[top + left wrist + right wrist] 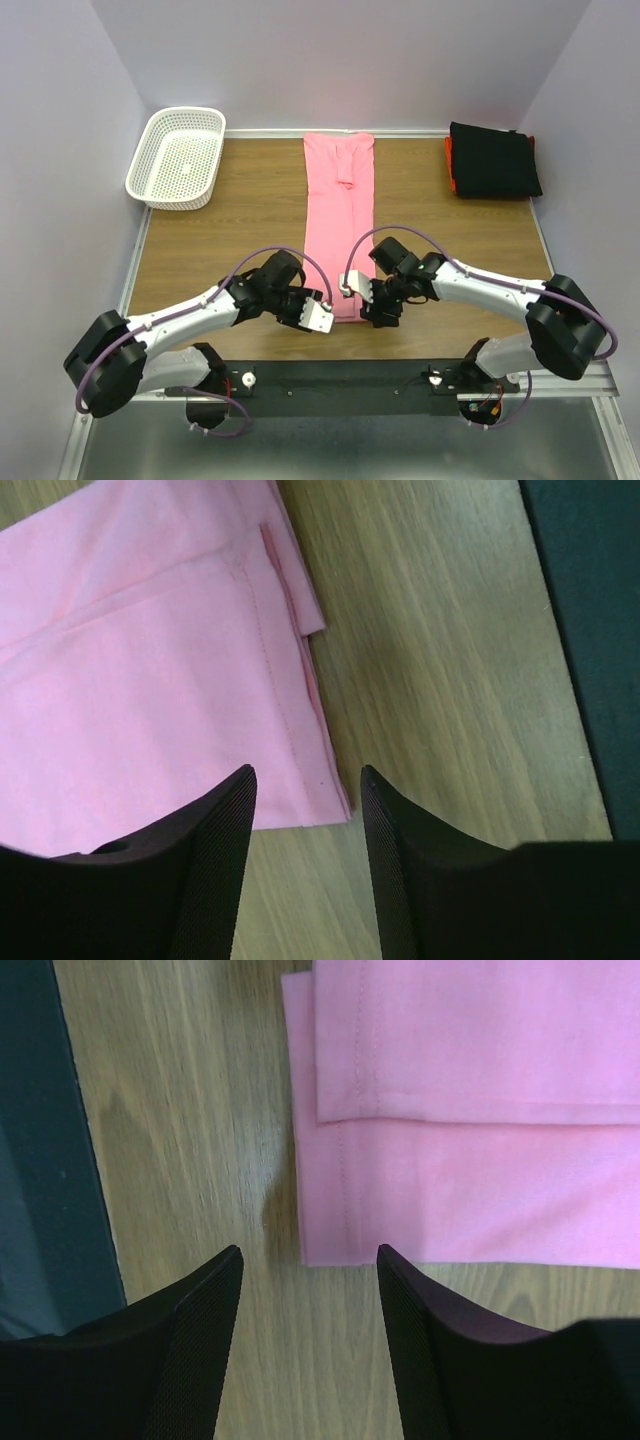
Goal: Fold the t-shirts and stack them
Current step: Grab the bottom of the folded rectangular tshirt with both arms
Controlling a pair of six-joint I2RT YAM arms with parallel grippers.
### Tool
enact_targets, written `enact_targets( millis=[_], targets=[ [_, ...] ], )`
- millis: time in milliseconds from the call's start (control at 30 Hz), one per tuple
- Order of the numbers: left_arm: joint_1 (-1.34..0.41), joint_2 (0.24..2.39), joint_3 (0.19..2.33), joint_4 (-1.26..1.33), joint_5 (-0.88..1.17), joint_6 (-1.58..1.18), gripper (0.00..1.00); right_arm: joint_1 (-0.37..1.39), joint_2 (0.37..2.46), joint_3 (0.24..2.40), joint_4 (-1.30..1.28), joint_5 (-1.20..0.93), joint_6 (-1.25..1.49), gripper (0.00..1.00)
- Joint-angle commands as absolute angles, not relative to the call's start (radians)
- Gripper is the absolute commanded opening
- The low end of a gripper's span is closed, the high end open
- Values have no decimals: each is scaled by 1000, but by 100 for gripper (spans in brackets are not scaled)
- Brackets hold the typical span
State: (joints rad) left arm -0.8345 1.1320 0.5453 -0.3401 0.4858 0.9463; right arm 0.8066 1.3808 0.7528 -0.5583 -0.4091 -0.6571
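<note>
**Both end effectors poised at the near hem of the pink shirt**

The wooden worktop (220, 250) stretches out ahead of my two arms. Down its middle lies the pink t-shirt (338, 220), folded into a long narrow strip running from the far edge toward me, with its near end between my wrists. At the far right corner sits the black t-shirt (492, 160), folded square on top of the orange-red t-shirt (449, 166), of which only a thin edge shows on the left side. At the far left corner stands the white lattice basket (168, 196).

My left end effector (305, 780) is at the strip's near left corner, fingers apart with nothing between them. My right end effector (308, 1255) is at the near right corner, likewise spread and gripping nothing. I cannot tell whether either one's fingertips touch the cloth.
</note>
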Motion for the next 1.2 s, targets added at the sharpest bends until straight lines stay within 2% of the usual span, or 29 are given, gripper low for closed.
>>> enact_targets(
  millis=[0,167,533,733,900,1033,1167],
  targets=[
    [-845,1176,548,-313,416,971,47,828,1402,713,-473,-334,-681,62],
    [-848,1233,561,-322,359,976,40,839,1427,689,-419,-301,-677,59],
    [-882,1289,566,-318,314,983,45,854,1419,652,-399,-281,-664,48],
    [-888,1285,578,-362,330,1017,48,854,1373,696,-468,-290,-641,59],
    [-891,1318,597,-410,357,1025,44,856,1359,747,-514,-301,-658,69],
    [-891,1359,615,-413,354,1006,37,856,1380,773,-511,-325,-663,70],
    [-891,1371,623,-419,364,1011,35,856,1399,766,-482,-342,-670,68]
  ],
)
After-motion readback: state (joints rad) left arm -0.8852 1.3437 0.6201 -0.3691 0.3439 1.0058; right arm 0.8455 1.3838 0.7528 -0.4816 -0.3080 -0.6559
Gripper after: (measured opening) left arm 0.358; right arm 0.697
